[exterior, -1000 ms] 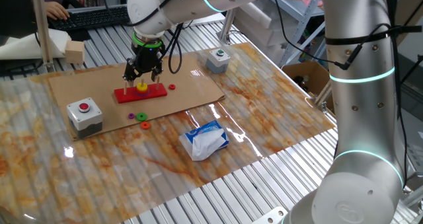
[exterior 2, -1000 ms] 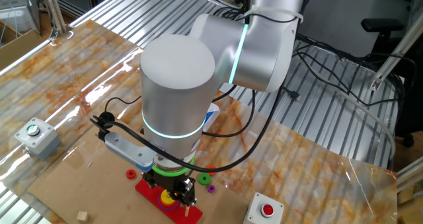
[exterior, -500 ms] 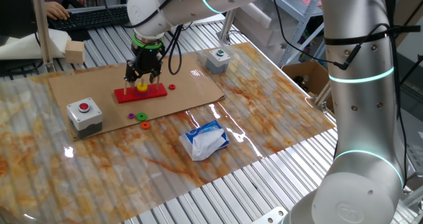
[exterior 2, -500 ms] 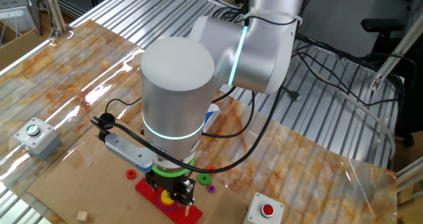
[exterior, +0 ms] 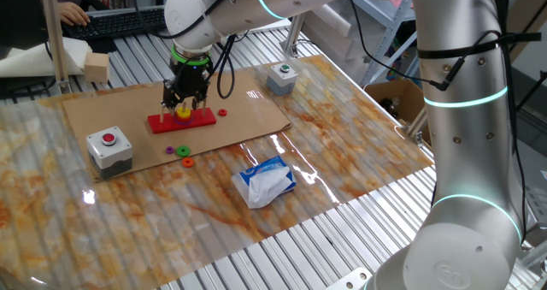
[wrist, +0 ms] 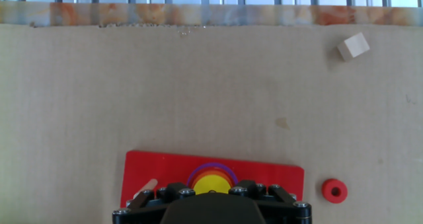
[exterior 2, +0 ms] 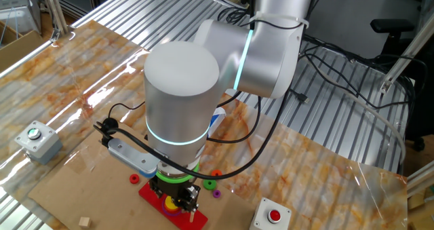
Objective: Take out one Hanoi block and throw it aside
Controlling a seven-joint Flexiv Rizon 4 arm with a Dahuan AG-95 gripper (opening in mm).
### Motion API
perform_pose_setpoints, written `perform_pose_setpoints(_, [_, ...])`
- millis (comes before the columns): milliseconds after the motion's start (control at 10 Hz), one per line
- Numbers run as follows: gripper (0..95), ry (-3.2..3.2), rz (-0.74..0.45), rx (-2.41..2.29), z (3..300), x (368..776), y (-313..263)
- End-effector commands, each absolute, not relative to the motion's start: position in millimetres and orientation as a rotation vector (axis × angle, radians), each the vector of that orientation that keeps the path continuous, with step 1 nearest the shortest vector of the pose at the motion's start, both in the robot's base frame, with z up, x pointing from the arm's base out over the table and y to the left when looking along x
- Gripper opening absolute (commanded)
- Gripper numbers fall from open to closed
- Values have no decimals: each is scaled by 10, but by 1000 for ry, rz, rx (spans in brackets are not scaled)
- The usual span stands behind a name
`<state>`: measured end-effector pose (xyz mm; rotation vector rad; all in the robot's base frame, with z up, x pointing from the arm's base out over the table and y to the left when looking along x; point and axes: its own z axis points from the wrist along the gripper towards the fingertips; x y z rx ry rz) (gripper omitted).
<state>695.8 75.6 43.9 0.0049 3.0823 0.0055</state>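
— Looking for the yellow Hanoi block (wrist: 210, 185)?
— On top of the ring stack on the red base (wrist: 158, 172), directly under the gripper (exterior: 184, 102).
— Fingers closed on it?
— Can't tell; the hand hides them. A red ring (wrist: 334, 191) lies beside the base.

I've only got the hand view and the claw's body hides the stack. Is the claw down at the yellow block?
Observer: Yes. The claw is low over the red base, with fingers either side of the yellow block. Whether it is gripping, I cannot tell.
Operator: Any loose rings besides the red ring?
Observer: Three lie together, apart from the base: green ring, purple ring, orange ring.
Operator: Anything beyond those?
Observer: A tissue pack on the table.
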Motion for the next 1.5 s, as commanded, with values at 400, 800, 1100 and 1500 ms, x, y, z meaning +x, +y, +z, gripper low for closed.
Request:
perform_pose_setpoints(400, [380, 3082, 12, -4, 437, 6958, 755])
perform_pose_setpoints(800, [380, 3080, 18, 2, 438, 6958, 755])
perform_pose_setpoints(1100, [190, 3080, 17, -7, 439, 6958, 754])
perform_pose_setpoints(1500, [0, 3081, 16, -19, 472, 6959, 753])
